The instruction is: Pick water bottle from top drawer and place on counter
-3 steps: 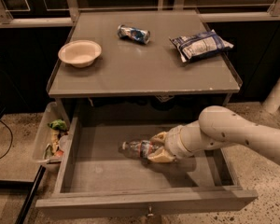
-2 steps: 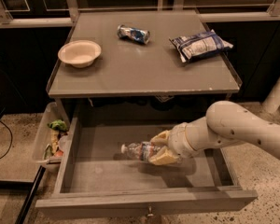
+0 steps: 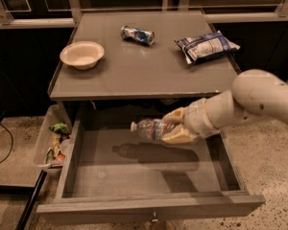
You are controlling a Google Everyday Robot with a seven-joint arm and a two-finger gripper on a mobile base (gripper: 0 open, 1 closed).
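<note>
The water bottle (image 3: 151, 128) is a small clear plastic bottle with a white cap pointing left. My gripper (image 3: 174, 127) is shut on its right end and holds it lying sideways in the air above the open top drawer (image 3: 134, 176). The bottle's shadow falls on the drawer floor below it. The arm reaches in from the right. The counter (image 3: 139, 71) is the grey cabinet top just behind and above the bottle.
On the counter stand a cream bowl (image 3: 82, 54) at left, a crushed blue-silver can (image 3: 137, 34) at the back and a blue-white snack bag (image 3: 205, 46) at right. A clear bin of scraps (image 3: 54, 140) hangs left of the drawer.
The gripper has lifted the bottle off the drawer floor and raised it toward the counter's front edge.
</note>
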